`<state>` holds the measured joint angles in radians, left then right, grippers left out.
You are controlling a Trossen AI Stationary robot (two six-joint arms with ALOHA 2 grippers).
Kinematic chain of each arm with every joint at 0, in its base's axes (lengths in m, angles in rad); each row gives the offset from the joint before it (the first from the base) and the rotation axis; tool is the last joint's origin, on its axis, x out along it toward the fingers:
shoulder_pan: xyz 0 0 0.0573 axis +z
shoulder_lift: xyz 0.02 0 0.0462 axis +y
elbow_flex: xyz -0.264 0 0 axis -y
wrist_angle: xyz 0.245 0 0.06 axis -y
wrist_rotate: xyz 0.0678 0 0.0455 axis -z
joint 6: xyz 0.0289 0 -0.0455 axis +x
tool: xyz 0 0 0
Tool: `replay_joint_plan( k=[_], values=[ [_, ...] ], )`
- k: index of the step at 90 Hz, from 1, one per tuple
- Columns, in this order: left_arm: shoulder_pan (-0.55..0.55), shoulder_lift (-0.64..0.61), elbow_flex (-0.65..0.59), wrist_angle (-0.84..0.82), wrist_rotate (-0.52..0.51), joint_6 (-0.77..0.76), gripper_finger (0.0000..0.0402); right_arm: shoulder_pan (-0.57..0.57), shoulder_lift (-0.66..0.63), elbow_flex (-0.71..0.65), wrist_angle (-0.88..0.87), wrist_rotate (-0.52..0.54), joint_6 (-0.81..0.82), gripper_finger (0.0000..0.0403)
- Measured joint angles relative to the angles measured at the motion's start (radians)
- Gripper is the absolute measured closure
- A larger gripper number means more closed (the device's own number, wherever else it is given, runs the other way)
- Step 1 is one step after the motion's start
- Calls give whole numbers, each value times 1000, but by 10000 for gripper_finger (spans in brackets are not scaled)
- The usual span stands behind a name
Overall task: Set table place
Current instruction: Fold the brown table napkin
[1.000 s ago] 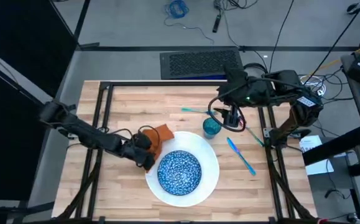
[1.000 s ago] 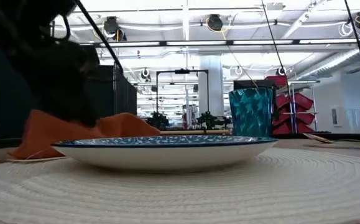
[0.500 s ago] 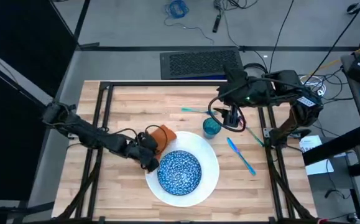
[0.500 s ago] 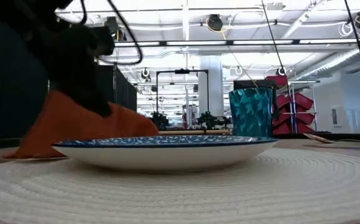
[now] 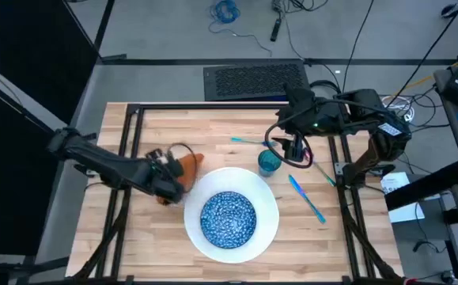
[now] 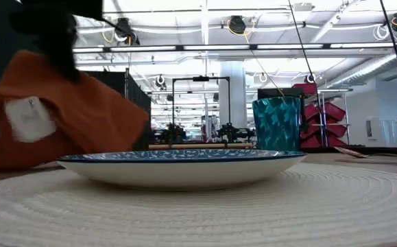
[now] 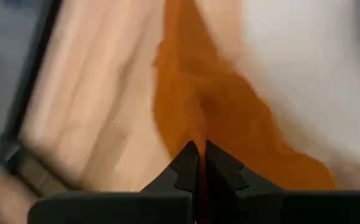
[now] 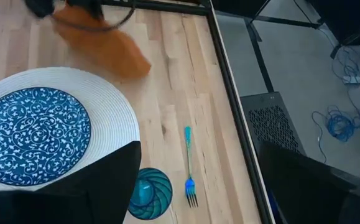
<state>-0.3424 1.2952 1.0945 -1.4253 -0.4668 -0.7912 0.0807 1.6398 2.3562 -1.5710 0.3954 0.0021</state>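
On the table [image 5: 213,127], my left gripper [image 5: 168,176] is shut on the orange-brown napkin [image 5: 190,164], just left of the large white placemat [image 5: 268,214]. The blue patterned plate [image 5: 229,218] sits in the middle of the placemat. In the low view the napkin [image 6: 75,113] hangs raised, with a white label [image 6: 28,118] showing. My right gripper [image 5: 293,149] stands open by the teal cup [image 5: 269,161]. A teal fork [image 5: 248,141] lies on the table beyond the cup. A blue piece of cutlery [image 5: 306,198] lies right of the placemat. My left gripper pinches a bunched fold of the napkin [image 7: 198,134] between its two shut fingers. The fingers come slanting down from the table's left side. The cloth hangs slack beyond and below the fingers. Whether its lower edge [image 6: 6,163] touches the table, I cannot tell.
A black metal frame [image 5: 130,134] runs along the table's edges. In the right wrist view, the cup [image 8: 150,194] and the fork [image 8: 189,168] lie close together near the placemat's rim [image 8: 120,121]. Bare wood [image 5: 165,131] shows at the far left.
My left gripper has gone up and toward the table's left edge, still shut on the napkin. The napkin has come away from the placemat's rim and now hangs raised, where it lay low in a heap a second ago.
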Motion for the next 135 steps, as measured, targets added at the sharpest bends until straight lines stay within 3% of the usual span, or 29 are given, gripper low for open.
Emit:
replay_joint_plan(
  k=[10,25,36,60,77,109,135],
  values=[
    [0,-79,0,-154,-6,-86,401,0,0,0,0,0,-14,90],
    [-3,-140,-1,-117,-8,-83,402,0,0,0,0,0,-18,90],
    [-23,-39,-2,-34,29,-61,401,0,0,0,0,0,-16,90],
    [-66,278,-38,502,216,104,401,0,0,0,0,-1,-10,90],
    [-64,368,-40,448,245,119,373,0,0,0,0,-7,9,90],
    [-64,294,-40,452,227,125,287,0,0,0,0,-8,1,90],
    [-60,118,-31,399,163,138,272,-3,0,0,0,-2,-19,90]
  ],
)
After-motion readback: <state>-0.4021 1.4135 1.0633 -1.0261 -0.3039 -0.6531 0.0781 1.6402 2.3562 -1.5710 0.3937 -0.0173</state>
